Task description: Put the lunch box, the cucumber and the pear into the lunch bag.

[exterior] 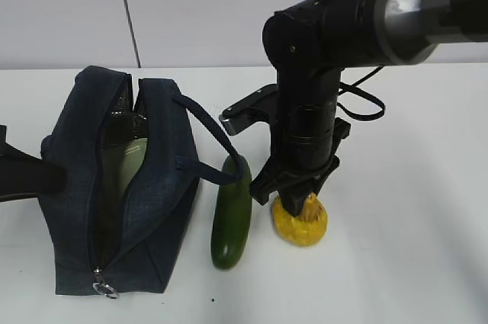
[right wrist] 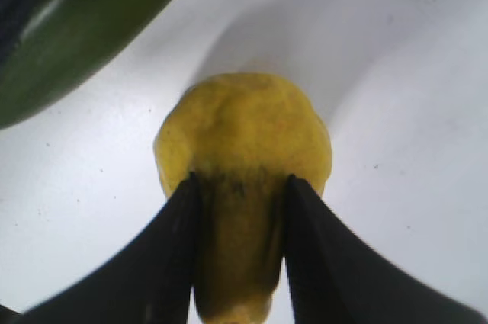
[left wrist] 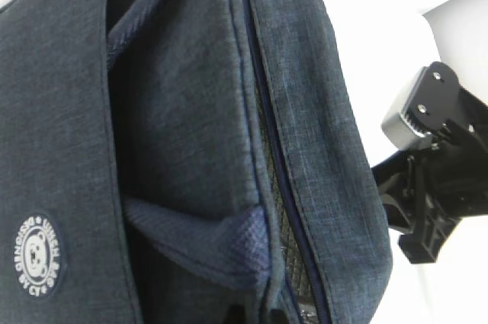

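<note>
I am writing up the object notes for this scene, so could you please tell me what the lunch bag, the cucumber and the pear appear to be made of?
Lunch bag: woven navy fabric, matte, heathered weave, with silvery, apparently foil lining inside. Cucumber: smooth, glossy dark green skin with highlights; real or plastic, I cannot tell. Pear: matte yellow, bumpy surface, possibly a moulded replica; uncertain.

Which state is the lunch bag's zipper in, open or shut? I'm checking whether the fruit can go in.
Open. The lunch bag gapes along its top, and the pale green lunch box shows inside.
</note>
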Robot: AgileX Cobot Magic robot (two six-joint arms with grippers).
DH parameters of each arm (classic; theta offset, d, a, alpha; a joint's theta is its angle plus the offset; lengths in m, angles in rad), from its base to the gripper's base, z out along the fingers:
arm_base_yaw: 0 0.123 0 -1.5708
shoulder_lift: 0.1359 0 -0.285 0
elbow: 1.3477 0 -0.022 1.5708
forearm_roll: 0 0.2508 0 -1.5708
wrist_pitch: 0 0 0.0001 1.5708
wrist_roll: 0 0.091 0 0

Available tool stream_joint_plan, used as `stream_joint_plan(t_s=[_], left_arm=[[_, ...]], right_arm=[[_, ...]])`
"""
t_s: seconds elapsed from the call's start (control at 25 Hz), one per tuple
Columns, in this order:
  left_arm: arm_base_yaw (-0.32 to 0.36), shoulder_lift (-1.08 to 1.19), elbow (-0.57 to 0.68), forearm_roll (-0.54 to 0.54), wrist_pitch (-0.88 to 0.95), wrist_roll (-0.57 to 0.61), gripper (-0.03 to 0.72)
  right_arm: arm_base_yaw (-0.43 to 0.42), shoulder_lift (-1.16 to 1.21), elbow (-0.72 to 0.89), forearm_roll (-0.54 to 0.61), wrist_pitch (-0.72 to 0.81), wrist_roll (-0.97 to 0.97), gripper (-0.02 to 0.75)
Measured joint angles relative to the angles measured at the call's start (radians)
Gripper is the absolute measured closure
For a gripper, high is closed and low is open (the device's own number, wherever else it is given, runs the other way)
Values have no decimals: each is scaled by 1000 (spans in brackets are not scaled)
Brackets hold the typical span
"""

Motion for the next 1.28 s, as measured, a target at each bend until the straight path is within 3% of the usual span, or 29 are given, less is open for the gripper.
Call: stream_joint_plan(t_s=[0.28, 0.56, 0.68, 1.04, 1.28], left_arm=[[0, 0, 0, 1, 0, 0, 703], [0, 0, 0, 1, 0, 0, 703], [0, 0, 0, 1, 0, 0, 703], [0, 0, 0, 1, 0, 0, 703], [0, 0, 0, 1, 1, 0, 703]], right_arm=[[0, -96, -21, -32, 63, 0, 475], [0, -203, -155, 1, 104, -7, 477], [0, -218, -242, 97, 106, -40, 477], [0, -197, -296, 581, -94, -316, 478], [0, -72, -296, 716, -206, -419, 478]])
